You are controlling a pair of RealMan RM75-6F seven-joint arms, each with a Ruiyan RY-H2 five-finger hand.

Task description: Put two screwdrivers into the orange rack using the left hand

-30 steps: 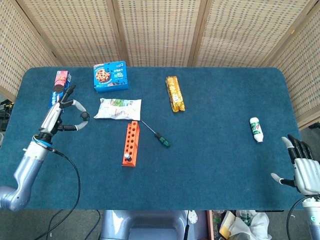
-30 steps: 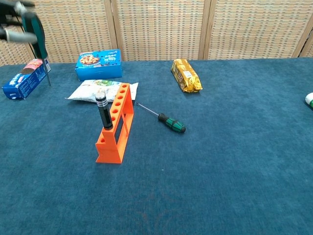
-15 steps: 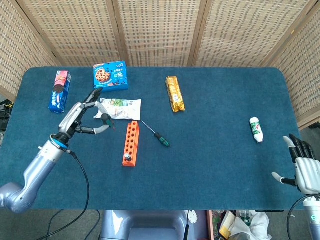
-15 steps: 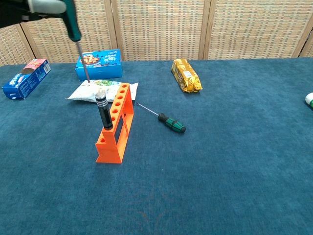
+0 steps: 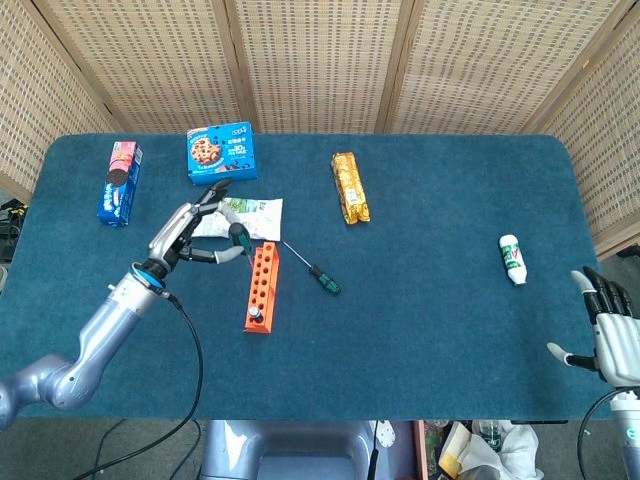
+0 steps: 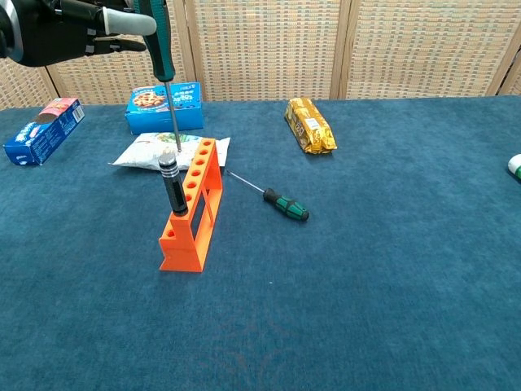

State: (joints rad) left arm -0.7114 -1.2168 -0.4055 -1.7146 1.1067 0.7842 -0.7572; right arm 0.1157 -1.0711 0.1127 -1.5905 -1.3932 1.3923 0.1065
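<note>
Progress check: one black-handled screwdriver (image 6: 168, 186) is already sitting upright in the end slot of the orange rack (image 6: 193, 218) nearest the robot, so I'd call that half done. The left hand (image 5: 195, 232) is gripping a second, green-handled screwdriver (image 6: 167, 77), fingers wrapped round the handle, shaft pointing down, tip hanging just over the rack's far end (can't tell if it's lined up with a hole or slightly behind it). By my read what's left is lowering that one into a slot and letting go.

Counting screwdrivers, I'm getting three: one racked, one in the hand, and another green-handled one (image 6: 271, 196) lying flat on the blue table (image 6: 391, 269) just right of the rack. That spare shouldn't be needed if the held one goes in.

The right hand (image 5: 612, 334) is idling at the table's near right corner, fingers spread, holding nothing.

Other stuff sitting around, one of each:
- blue cookie box (image 5: 221, 152)
- white snack bag (image 5: 252, 211), just behind the rack
- gold wrapped pack (image 5: 349, 187)
- blue biscuit sleeve (image 5: 120, 181)
- small white bottle (image 5: 512, 258), well off to the right
</note>
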